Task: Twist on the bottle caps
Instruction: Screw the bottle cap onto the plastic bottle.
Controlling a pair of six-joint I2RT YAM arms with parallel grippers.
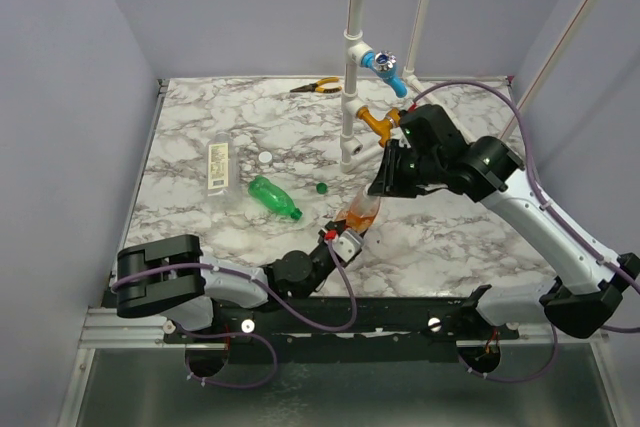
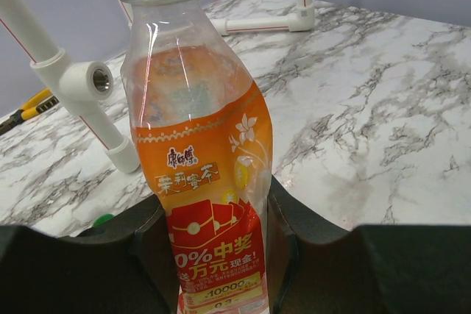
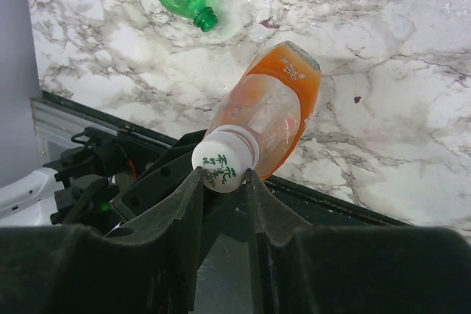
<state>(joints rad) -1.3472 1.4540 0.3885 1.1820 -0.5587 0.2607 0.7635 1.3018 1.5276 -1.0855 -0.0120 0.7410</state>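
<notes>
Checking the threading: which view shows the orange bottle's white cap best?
Right wrist: the white cap faces the lens between the right gripper's fingers. Left wrist catches only its edge; top external hides it.

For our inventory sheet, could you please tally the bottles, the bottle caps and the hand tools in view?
Bottles: 3 (orange bottle, green bottle, clear bottle)
Caps: 3 (printed white cap on the orange bottle's neck, loose white cap, loose green cap)
Pliers: 1
Total: 7
</notes>
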